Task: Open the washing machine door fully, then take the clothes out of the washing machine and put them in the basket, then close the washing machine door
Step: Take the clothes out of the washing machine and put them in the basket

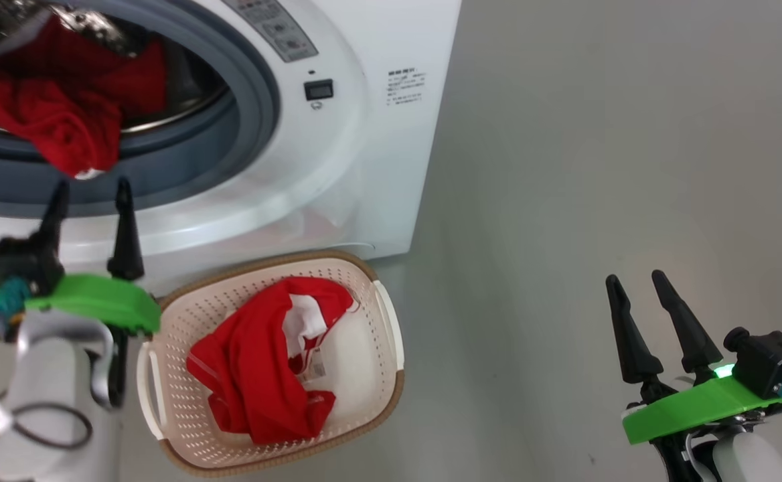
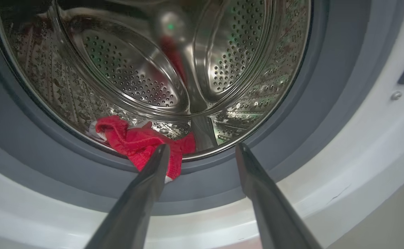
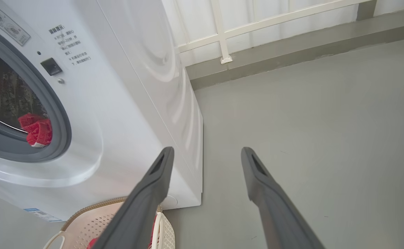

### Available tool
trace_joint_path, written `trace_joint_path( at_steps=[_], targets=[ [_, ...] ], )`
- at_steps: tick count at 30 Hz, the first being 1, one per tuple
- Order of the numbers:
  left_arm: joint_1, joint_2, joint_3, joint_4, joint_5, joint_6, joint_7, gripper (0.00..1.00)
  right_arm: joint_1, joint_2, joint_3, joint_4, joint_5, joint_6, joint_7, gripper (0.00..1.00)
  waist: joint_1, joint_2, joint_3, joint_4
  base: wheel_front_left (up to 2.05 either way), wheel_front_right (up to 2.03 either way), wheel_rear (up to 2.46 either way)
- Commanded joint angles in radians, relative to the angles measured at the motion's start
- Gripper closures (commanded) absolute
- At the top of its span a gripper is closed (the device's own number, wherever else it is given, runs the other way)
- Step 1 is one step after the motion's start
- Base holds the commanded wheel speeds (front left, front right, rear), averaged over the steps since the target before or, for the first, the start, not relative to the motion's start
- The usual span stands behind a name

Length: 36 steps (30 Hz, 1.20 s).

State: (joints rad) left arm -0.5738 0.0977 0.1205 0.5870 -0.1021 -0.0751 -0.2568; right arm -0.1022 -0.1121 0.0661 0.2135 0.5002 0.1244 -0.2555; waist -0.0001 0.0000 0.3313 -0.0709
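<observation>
While the left tool (image 1: 92, 186) gapes empty, the clothes (image 1: 63, 127) hang just beyond its tips.

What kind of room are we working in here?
Probably a laundry corner or utility balcony: a white front-loading washing machine, a laundry basket on a grey floor, and a white railing behind.

The white washing machine (image 1: 377, 167) stood with its round opening uncovered, a grey rubber ring (image 1: 183, 177) framing the perforated steel drum (image 2: 136, 69). A red garment (image 1: 63, 127) lay bunched at the drum's front edge, one end drooping over the ring's lower lip. Just beside the machine's base sat the cream perforated basket (image 1: 364, 361) with a brown rim and white side handles. It held a second red garment (image 1: 250, 375), crumpled, with white trim showing.
</observation>
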Motion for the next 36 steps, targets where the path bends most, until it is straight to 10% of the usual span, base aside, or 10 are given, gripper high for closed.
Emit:
trace_joint_path(
  at_steps=[1,17,31,32,33,36],
  targets=[
    [-0.054,0.048,0.025,0.023,0.017,0.012,-0.005,0.00,-0.022,-0.002,0.017,-0.027,-0.002,0.006,-0.006,0.00,0.0001,0.0000,0.043,-0.028,0.00,0.00,0.00],
    [-0.495,0.194,0.017,0.526,0.028,0.063,0.049,0.00,-0.085,0.021,0.013,-0.047,-0.005,0.006,-0.006,0.00,0.0001,0.0000,0.176,-0.079,0.00,0.00,0.00],
    [-0.598,0.248,-0.031,0.679,0.053,0.087,0.117,0.00,-0.107,0.026,0.026,-0.052,-0.005,0.006,-0.006,0.00,0.0001,0.0000,0.210,-0.112,0.00,0.00,0.00],
    [-0.599,0.250,-0.031,0.682,0.050,0.086,0.117,0.04,-0.109,0.027,0.027,-0.052,-0.005,0.006,-0.006,0.00,0.0001,0.0000,0.211,-0.114,0.00,0.00,0.00],
    [-0.600,0.252,-0.032,0.684,0.048,0.086,0.117,0.39,-0.110,0.027,0.027,-0.053,-0.005,0.006,-0.006,0.00,0.0001,0.0000,0.212,-0.116,0.00,0.00,0.00],
    [-0.600,0.259,-0.032,0.689,0.042,0.086,0.112,0.84,-0.112,0.030,0.026,-0.053,-0.006,0.006,-0.006,0.00,0.0001,0.0000,0.213,-0.118,0.00,0.00,0.00]
  ],
)
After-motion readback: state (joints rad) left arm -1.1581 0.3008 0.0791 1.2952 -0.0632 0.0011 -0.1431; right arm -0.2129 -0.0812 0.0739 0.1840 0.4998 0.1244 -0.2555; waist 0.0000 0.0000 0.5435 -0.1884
